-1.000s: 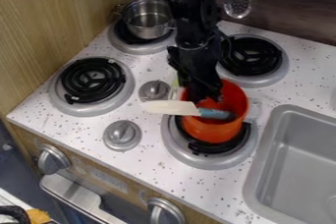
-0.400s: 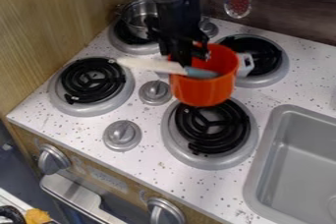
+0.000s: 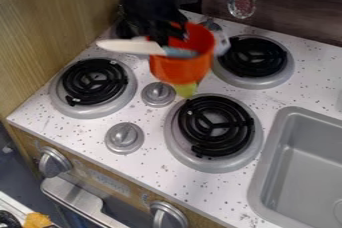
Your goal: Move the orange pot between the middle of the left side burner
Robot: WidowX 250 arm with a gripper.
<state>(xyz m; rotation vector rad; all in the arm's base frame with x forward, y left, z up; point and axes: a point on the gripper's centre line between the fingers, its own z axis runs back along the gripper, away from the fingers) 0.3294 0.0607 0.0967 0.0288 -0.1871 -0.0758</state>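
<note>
Over the middle of the stove the black gripper (image 3: 167,34) is shut on the left rim of the orange pot (image 3: 182,69), which hangs upright in the air above the counter. A knife with a white blade (image 3: 130,46) and a blue handle (image 3: 180,52) lies across the pot's rim, its blade pointing left. The left front burner (image 3: 93,82) is bare, to the left of the pot. Behind the arm, the left back burner (image 3: 123,31) is mostly hidden.
Right of the pot is the right back burner (image 3: 255,57); below it, the right front burner (image 3: 215,126). Knobs (image 3: 158,94) stand between the burners, with a grey sink (image 3: 304,167) at right. Something yellow-green (image 3: 186,90) shows under the pot.
The orange pot has been lifted off the right front burner and carried up and to the left in the gripper, with the knife moving along. The burner it stood on is now uncovered.
</note>
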